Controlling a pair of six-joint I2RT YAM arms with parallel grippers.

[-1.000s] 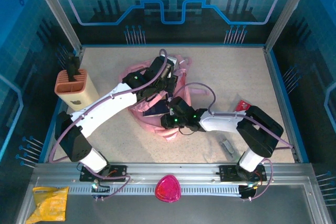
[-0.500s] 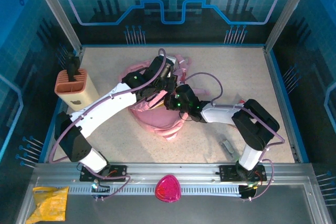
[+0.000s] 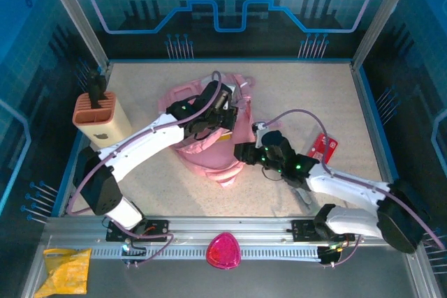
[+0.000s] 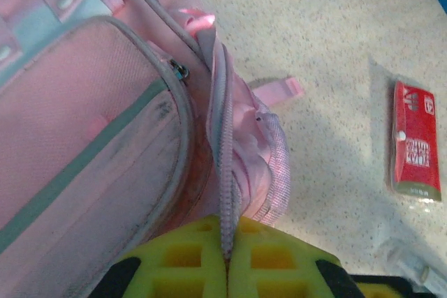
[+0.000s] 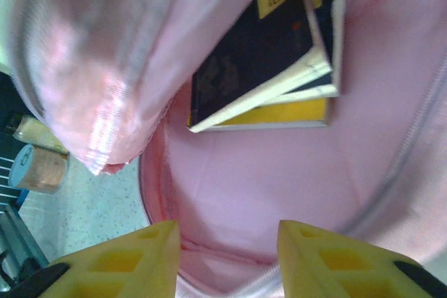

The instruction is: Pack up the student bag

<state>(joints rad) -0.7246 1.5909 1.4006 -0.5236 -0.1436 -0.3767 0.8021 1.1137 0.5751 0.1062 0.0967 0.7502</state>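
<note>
The student bag point(image 3: 199, 150), a soft pink backpack, lies in the middle of the table with its mouth toward the front. My left gripper point(image 3: 225, 122) is shut on the bag's zipper edge point(image 4: 225, 172) and holds that edge up; its fingertips point(image 4: 227, 259) pinch the grey zipper tape. At the bag's mouth my right gripper point(image 3: 244, 153) stands open, with nothing between its yellow fingers point(image 5: 227, 256). Inside the pink lining point(image 5: 279, 172) lie two dark books and a yellow one point(image 5: 269, 61).
A red packet point(image 3: 323, 146) point(image 4: 417, 141) lies on the table right of the bag. A small grey object point(image 3: 304, 193) is near the right arm. A tan slotted holder point(image 3: 101, 118) stands at the left. A magenta rounded triangle point(image 3: 223, 250) and a yellow packet point(image 3: 66, 270) rest at the front rail.
My right gripper has opened and drawn back to the right, out of the bag's mouth, while its arm swung down toward the front right. The left gripper kept its hold on the zipper edge.
</note>
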